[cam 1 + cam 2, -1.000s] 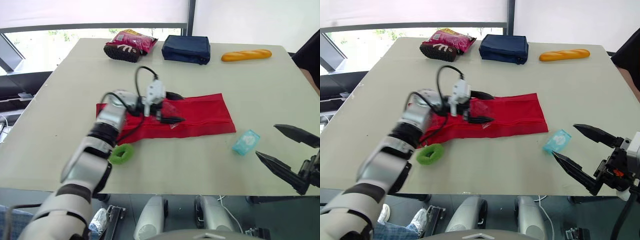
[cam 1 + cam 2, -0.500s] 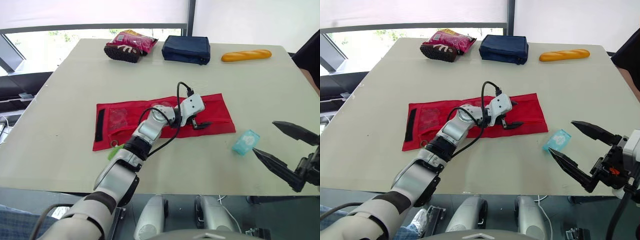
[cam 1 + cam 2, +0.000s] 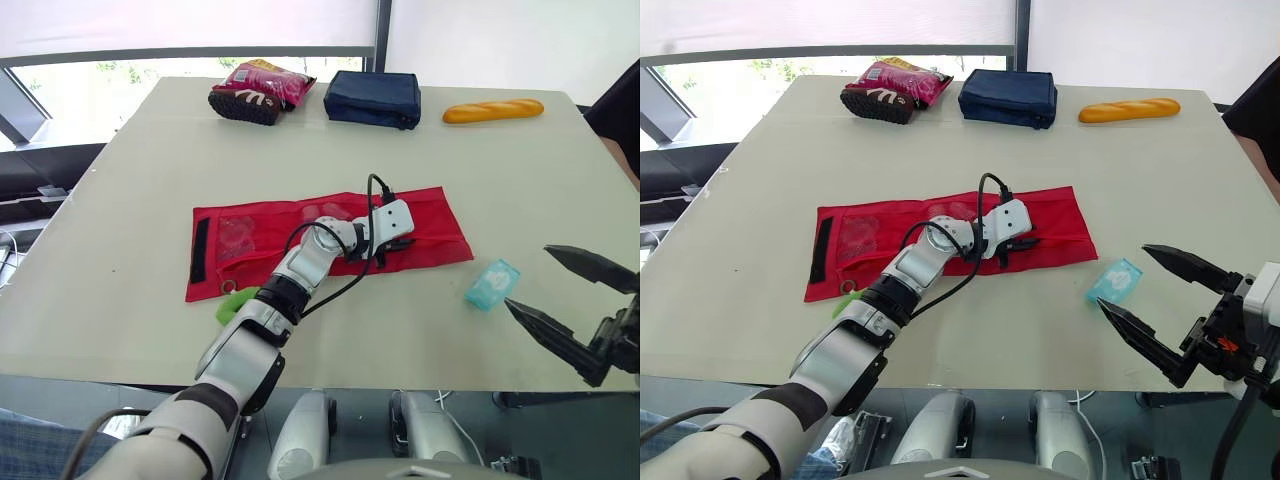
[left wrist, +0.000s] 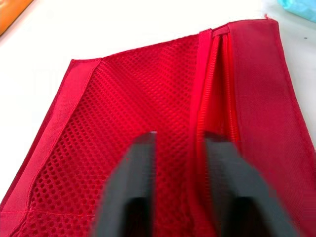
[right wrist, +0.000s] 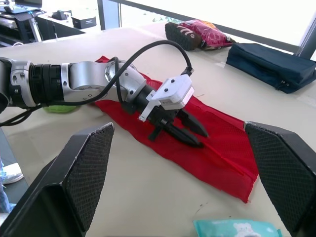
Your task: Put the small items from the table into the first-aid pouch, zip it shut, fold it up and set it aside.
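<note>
The red first-aid pouch [image 3: 250, 240] lies flat and unfolded in the middle of the table. My left gripper [image 3: 383, 252] rests on its right part, by the zipper. In the left wrist view its fingers [image 4: 133, 182] stand a little apart, closing over the red fabric beside the zipper [image 4: 219, 94]. A light-blue packet [image 3: 492, 284] lies right of the pouch. My right gripper [image 3: 528, 277] hovers open just beyond that packet, near the table's front edge. A green ring [image 3: 232, 302] lies in front of the pouch, partly hidden by my left arm.
At the back of the table are a red snack bag [image 3: 260, 90], a navy pouch [image 3: 373, 97] and a bread roll [image 3: 493, 110]. The pouch has a black strap [image 3: 200, 250] at its left end.
My left gripper has travelled from the pouch's middle to its right part, and its fingers have closed in on the fabric by the zipper. The right gripper has hardly moved.
</note>
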Motion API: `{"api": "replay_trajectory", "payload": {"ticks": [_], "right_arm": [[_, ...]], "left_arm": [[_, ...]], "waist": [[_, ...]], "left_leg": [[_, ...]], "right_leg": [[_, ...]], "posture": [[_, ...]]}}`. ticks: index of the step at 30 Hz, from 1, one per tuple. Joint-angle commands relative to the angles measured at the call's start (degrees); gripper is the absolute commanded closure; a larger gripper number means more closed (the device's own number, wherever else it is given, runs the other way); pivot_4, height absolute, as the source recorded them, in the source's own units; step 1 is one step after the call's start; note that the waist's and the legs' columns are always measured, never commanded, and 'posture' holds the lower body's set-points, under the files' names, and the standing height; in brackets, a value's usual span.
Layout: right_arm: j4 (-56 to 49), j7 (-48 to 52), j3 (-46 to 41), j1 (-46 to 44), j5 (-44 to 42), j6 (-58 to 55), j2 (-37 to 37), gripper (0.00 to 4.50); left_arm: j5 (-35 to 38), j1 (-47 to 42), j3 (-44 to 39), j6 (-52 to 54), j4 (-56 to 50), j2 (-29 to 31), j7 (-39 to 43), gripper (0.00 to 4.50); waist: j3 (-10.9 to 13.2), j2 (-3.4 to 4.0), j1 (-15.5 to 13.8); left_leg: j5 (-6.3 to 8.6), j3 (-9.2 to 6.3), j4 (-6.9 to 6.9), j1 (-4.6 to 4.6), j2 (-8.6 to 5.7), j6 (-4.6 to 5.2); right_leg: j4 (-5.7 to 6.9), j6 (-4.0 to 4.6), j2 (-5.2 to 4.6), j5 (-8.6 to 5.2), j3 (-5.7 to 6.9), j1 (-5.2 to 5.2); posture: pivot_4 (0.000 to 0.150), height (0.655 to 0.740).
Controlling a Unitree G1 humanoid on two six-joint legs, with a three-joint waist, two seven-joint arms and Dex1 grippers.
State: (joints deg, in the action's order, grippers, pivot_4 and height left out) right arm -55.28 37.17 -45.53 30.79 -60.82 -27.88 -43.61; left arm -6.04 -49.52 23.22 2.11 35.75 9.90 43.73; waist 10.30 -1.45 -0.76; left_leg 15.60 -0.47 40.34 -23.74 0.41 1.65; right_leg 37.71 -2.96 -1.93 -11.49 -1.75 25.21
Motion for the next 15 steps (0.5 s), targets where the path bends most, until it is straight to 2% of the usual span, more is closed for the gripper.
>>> {"api": "replay_trajectory", "payload": {"ticks": [1, 5, 12, 15], "right_arm": [[-0.6, 0.3, -3.2, 1.6, 0.9, 1.6, 0.6, 0.0], [-0.1, 2.1, -5.9, 5.3, 2.1, 2.4, 2.1, 0.0], [2.6, 7.3, -14.4, 11.6, 2.1, 3.8, 3.8, 0.0], [3.6, 9.0, -17.0, 14.3, 2.4, 3.5, 4.2, 0.0]], "left_arm": [[0.9, -0.9, -2.1, -0.3, -0.9, -0.1, 0.9, 4.43], [3.9, -0.1, -4.0, 1.1, -3.2, 0.2, 4.6, 4.43], [10.2, 3.0, -4.9, 2.6, -10.6, 3.5, 17.8, 4.43], [10.2, 2.6, -5.2, 2.2, -9.7, 4.2, 19.2, 4.43]], "waist": [[0.0, 0.0, 0.0], [0.0, 0.0, 0.0], [0.0, 0.05, 0.0], [0.0, 0.06, 0.0]], "left_leg": [[0.0, -0.01, 0.0, 0.0, 0.0, 0.0], [0.0, -0.01, 0.0, -0.01, 0.0, 0.0], [0.0, 0.02, 0.0, 0.01, 0.04, 0.0], [0.0, 0.02, 0.0, 0.01, 0.05, 0.0]], "right_leg": [[0.0, 0.0, 0.0, 0.0, 0.0, 0.0], [0.0, 0.0, 0.0, 0.0, 0.01, 0.0], [-0.01, 0.07, 0.01, -0.04, 0.01, 0.0], [-0.01, 0.17, 0.01, -0.1, 0.01, 0.0]], "posture": [[0.15, 0.7105], [0.15, 0.7105], [0.15, 0.7105], [0.15, 0.7105]]}}
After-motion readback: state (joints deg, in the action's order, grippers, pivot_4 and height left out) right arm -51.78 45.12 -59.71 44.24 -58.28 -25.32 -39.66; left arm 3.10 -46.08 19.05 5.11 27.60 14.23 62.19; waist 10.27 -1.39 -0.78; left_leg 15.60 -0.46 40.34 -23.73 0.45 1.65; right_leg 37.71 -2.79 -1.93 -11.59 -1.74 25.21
